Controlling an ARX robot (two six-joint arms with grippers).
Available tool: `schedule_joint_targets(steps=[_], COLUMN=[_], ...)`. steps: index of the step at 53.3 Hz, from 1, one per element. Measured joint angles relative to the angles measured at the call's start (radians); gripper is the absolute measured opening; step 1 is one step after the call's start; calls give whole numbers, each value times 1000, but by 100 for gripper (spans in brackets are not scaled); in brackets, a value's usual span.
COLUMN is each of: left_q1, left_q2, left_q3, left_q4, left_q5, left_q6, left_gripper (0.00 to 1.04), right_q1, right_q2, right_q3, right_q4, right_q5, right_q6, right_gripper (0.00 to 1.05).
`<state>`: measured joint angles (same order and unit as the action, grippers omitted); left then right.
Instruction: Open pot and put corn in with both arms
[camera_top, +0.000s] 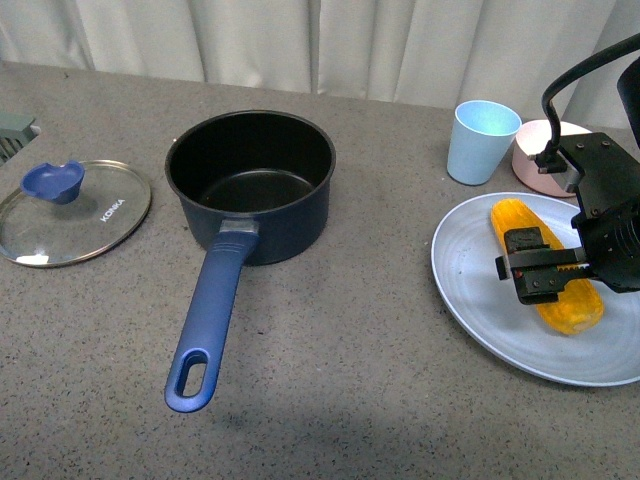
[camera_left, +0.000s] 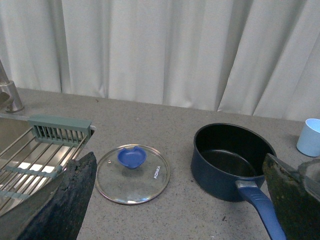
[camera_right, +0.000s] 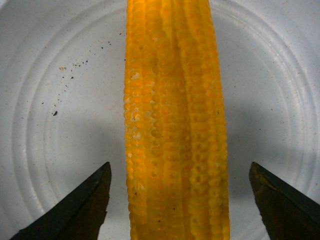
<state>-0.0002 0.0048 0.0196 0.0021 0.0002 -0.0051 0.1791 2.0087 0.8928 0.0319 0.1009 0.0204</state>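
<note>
You're looking at one marking only: the glass lid (camera_top: 75, 215) is showing white lettering, seemingly "KONKA".

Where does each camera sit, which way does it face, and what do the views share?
Front view: on the robot's body, looking forward and down at the pot, glass lid and corn on the plate; right gripper shows.
Left wrist view: on the left arm, facing the curtains across pot and lid; open left gripper frames it.
Right wrist view: straight down on the corn, gripper fingers either side, not touching.
Shared: front and left wrist show pot and lid; front and right wrist, corn and plate.
</note>
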Motion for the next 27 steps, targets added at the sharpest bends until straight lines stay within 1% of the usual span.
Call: schedule_joint_targets(steps=[1, 5, 6, 11, 14, 18, 22, 27], left_q1=[0, 0, 0, 0, 0, 0, 0, 0], left_q2=[0, 0, 0, 0, 0, 0, 0, 0], left_q3=[0, 0, 0, 0, 0, 0, 0, 0], left_q4=[0, 0, 0, 0, 0, 0, 0, 0], left_q5=[0, 0, 0, 0, 0, 0, 0, 0], left_q6=[0, 0, 0, 0, 0, 0, 0, 0], left_gripper=[98, 98, 98, 98, 98, 98, 98, 98], right_q1=[0, 1, 1, 1, 0, -4, -5, 8], right_q2=[0, 3, 4, 4, -3, -46, -97, -175], right_q3=[0, 0, 0, 3, 3, -9, -18, -10], right_q4=[-2, -5, -5, -12, -10, 3, 18, 23], right_q5=[-1, -5, -5, -14, -37, -143, -228, -367], right_q6=[-2, -7, -9, -12, -13, 2, 31, 120], right_gripper=[68, 53, 49, 35, 30, 24, 21, 18])
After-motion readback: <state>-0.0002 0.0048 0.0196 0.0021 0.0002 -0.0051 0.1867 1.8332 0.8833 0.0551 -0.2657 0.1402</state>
